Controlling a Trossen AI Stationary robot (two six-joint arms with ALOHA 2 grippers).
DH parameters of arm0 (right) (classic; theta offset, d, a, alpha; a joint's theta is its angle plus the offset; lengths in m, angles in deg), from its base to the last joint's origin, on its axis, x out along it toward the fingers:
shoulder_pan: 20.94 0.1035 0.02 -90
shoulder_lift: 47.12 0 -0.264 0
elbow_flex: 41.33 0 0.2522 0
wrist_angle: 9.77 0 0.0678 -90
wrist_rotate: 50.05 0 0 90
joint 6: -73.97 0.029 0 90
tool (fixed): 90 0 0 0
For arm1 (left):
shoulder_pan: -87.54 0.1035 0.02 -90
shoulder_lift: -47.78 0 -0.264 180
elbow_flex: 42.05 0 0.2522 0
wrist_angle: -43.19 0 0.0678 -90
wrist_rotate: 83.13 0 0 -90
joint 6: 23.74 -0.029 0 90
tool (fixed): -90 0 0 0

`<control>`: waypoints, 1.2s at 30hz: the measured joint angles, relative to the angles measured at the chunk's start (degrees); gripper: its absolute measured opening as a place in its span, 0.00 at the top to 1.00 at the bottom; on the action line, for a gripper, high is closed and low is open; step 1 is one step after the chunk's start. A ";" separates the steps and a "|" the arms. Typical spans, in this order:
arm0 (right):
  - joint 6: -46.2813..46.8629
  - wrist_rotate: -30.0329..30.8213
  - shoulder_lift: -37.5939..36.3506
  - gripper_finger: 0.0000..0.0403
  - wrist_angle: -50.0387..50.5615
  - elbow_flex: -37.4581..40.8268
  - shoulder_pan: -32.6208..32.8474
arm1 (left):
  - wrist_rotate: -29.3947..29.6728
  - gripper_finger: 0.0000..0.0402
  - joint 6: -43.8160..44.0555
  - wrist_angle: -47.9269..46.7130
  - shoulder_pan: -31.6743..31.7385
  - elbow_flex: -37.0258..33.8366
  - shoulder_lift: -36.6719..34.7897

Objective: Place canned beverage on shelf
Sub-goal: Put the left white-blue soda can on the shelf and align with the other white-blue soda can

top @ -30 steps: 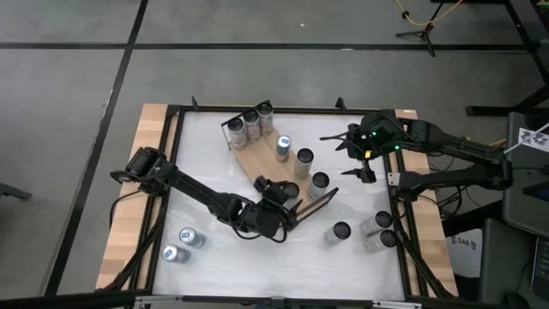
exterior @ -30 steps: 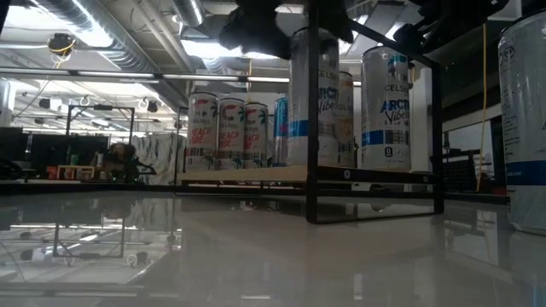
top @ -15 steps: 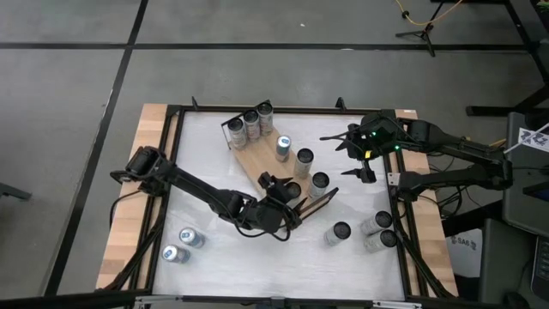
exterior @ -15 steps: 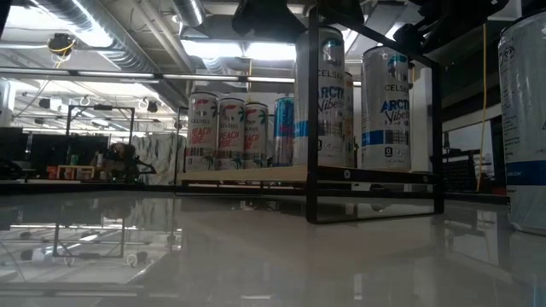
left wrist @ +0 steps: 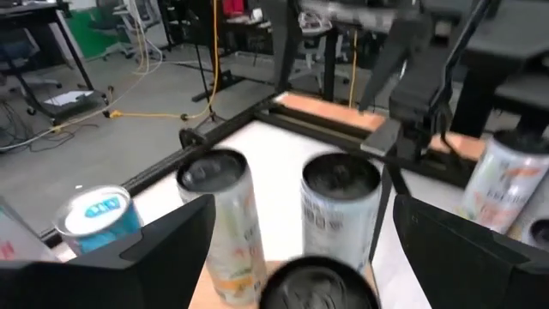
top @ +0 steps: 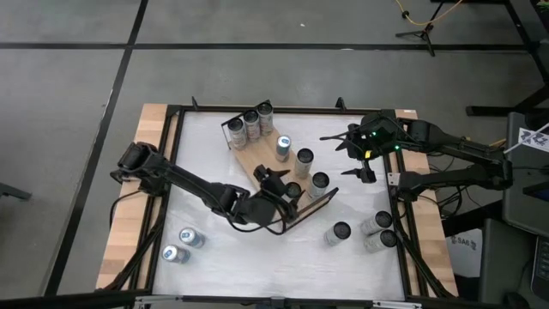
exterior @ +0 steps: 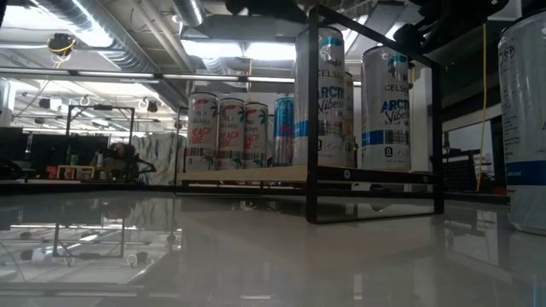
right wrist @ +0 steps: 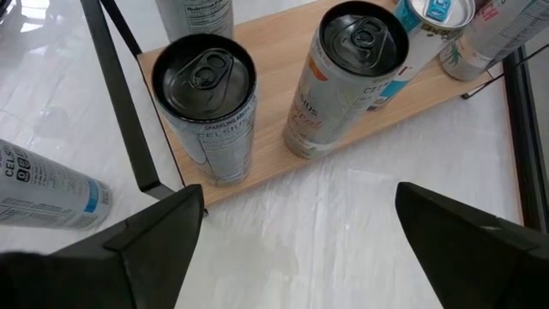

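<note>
While left fingers (top: 273, 182) spread above shelf (top: 257, 160), can (left wrist: 319, 286) below cut off; right fingers (top: 350, 154) released.

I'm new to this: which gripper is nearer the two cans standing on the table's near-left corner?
The left. The left gripper hovers open over the shelf, right of the standing cans; the right gripper waits open across the table.

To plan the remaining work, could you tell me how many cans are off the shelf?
5. Three cans are right of the shelf; two are at the front left. The left arm might hide another.
</note>
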 joint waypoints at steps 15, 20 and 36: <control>0.00 -0.01 0.01 0.06 0.13 0.00 0.00 | -17.27 0.13 3.95 -16.80 0.20 0.07 -5.72; 0.00 -0.01 0.01 0.06 0.13 0.00 0.00 | -17.63 0.13 11.26 -26.18 0.26 0.04 -5.72; 0.00 0.01 0.00 0.06 0.11 0.01 0.00 | -21.09 0.13 16.01 -33.04 1.99 -4.29 -5.39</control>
